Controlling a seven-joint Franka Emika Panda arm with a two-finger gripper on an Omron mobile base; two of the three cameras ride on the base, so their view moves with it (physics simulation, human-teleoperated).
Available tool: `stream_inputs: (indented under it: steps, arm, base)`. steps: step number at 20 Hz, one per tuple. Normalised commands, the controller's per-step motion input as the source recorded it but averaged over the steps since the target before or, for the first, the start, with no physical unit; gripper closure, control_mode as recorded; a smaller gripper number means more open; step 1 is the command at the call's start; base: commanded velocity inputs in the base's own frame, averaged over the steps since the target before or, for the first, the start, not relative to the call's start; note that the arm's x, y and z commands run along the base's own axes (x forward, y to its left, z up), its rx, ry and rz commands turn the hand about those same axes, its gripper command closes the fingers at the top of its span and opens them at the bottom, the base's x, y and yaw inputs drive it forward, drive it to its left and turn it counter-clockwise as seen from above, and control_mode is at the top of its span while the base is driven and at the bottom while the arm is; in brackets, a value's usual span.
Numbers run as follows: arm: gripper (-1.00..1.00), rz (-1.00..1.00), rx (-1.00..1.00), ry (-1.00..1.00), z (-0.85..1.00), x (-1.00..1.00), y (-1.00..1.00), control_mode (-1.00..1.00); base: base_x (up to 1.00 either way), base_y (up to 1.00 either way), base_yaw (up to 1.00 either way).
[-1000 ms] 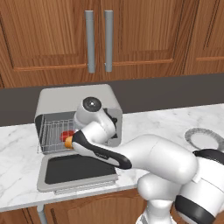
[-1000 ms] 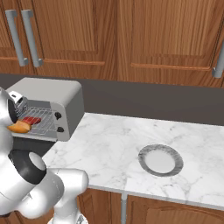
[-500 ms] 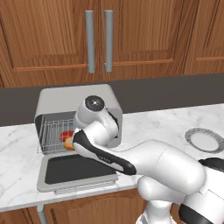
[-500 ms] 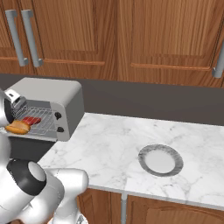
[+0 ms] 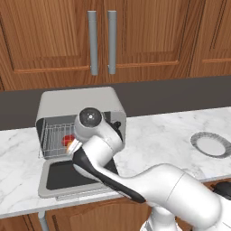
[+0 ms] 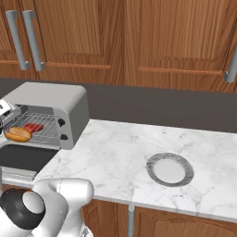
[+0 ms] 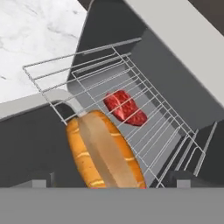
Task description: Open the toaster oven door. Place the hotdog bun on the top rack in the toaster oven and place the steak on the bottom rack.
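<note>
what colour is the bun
Orange-brown with a paler tan stripe; the bun shows best in the hand view.

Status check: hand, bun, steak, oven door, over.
Hand open at the oven mouth. Hotdog bun at front edge of a rack, steak behind it. Toaster oven door down. Nothing blocking.

The toaster oven (image 6: 51,104) had a smooth, matt light-grey metal shell, and its door (image 5: 72,178) carried dark, faintly glossy glass in a grey frame. At the centre of the hand view the wire rack (image 7: 144,105) was thin bright metal. The hotdog bun (image 7: 103,153) looked smooth and softly shiny, the steak (image 7: 124,107) wet-red and slightly glossy. The counter (image 6: 125,157) was polished white marble with grey veins. Across the top of the frame, the cabinets (image 6: 139,41) were satin brown wood with brushed metal handles (image 5: 92,43)
</note>
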Motion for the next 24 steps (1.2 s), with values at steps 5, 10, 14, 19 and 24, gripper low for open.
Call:
stream_inputs:
  steps: [5,10,14,19,24]
  arm:
    - [-1.00,-0.33,0.12,0.10,0.00,-0.42,0.02,-1.00]
    - [-1.00,-0.41,0.12,0.10,-0.18,-0.30,0.01,-1.00]
    - [-1.00,-0.48,0.18,0.13,-0.25,-0.22,0.00,-1.00]
    - [-1.00,-0.42,0.20,0.13,-0.40,-0.09,0.01,-1.00]
    - [-1.00,-0.33,0.23,0.16,-0.42,0.06,0.00,-1.00]
  base:
    - [0.00,0.00,0.00]
    - [0.00,0.00,0.00]
    - [0.00,0.00,0.00]
    - [0.00,0.00,0.00]
    - [0.00,0.00,0.00]
